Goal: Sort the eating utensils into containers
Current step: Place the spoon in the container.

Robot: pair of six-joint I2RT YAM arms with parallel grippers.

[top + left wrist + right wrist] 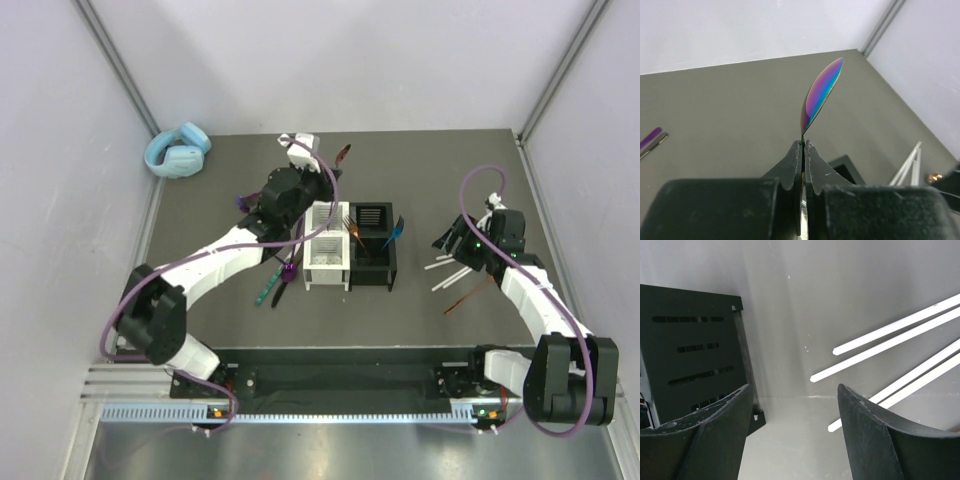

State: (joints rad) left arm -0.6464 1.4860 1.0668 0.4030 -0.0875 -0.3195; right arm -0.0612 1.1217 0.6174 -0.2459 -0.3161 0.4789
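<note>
One iridescent spoon [821,95] upright in tight pinch of left gripper [803,145]

The left arm stretches far toward centre, its black left gripper [803,147] pinched tight. The black right gripper [795,400] hangs low, fingers spread wide.

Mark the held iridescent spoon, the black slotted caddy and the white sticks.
Iridescent purple-blue metal spoon [821,95]: left wrist view, bowl.
Black slotted-wall caddy [690,334]: right wrist view, side wall.
Thin white sticks [890,328]: right wrist view, top stick's shaft.
</note>
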